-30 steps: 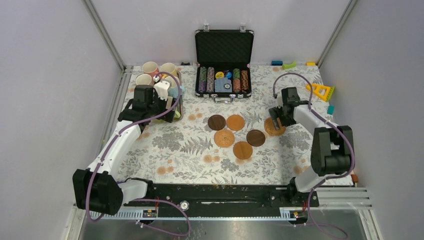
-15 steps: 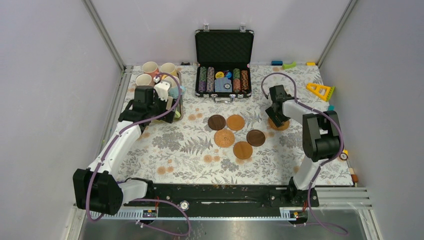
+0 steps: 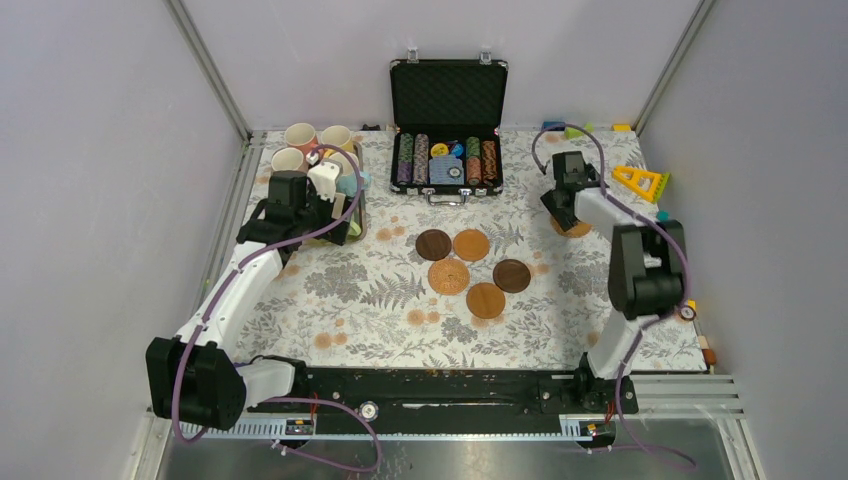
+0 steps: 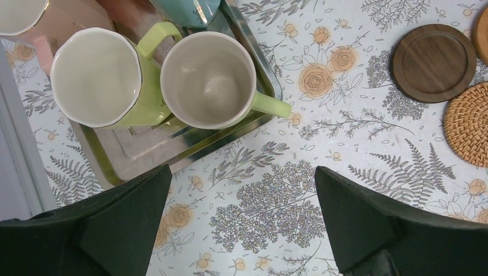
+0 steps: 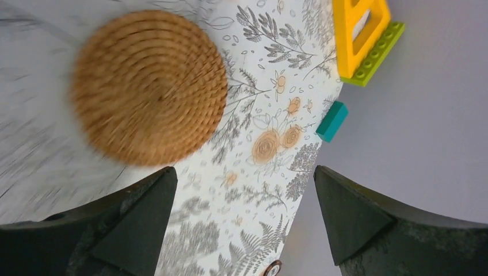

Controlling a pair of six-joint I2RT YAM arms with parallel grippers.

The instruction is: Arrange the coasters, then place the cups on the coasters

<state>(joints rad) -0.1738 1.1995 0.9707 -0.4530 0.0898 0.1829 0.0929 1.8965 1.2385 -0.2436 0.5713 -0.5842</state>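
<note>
While wide open and empty, right tool [image 5: 241,172] near woven coaster [image 5: 149,86], arm [image 3: 640,268] far forward; left tool [image 4: 241,172] open too.

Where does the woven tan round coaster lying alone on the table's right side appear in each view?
Top external: woven tan round coaster, right side, just left of the yellow triangular block.
Left wrist: not in it; the woven coaster at its right edge is another.
Right wrist: the coaster, upper left.
Shared landmark: the yellow block, upper right there.
</note>
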